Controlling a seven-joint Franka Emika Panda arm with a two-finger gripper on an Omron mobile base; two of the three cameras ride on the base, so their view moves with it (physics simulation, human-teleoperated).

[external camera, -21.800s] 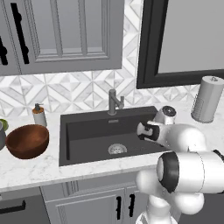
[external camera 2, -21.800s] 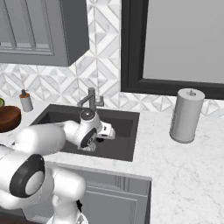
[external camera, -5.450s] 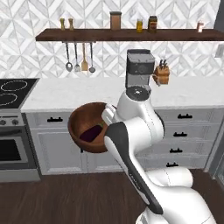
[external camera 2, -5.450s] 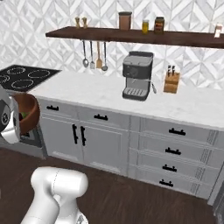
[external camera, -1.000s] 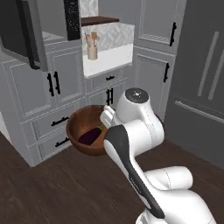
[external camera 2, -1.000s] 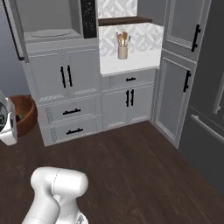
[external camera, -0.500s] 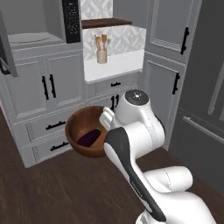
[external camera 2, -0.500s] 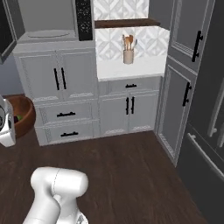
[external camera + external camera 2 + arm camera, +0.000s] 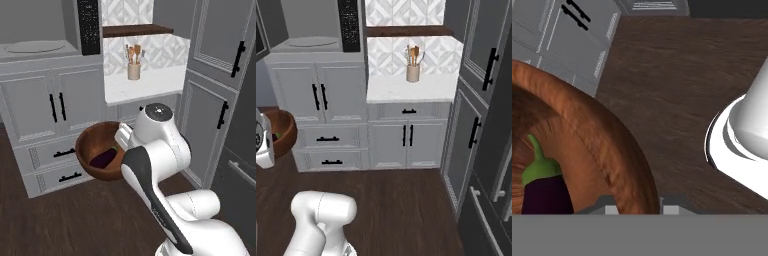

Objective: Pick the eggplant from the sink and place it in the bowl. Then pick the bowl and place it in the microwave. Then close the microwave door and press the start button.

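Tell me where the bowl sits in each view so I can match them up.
Left base view: bowl left of centre, held up beside the arm.
Right base view: bowl at the left edge, partly cut off.
Hand view: bowl rim sweeping across the left.
Shared landmark: utensil jar on the counter.

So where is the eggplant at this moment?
The eggplant lies inside the wooden bowl, left of the arm in the left base view, before the grey drawers.
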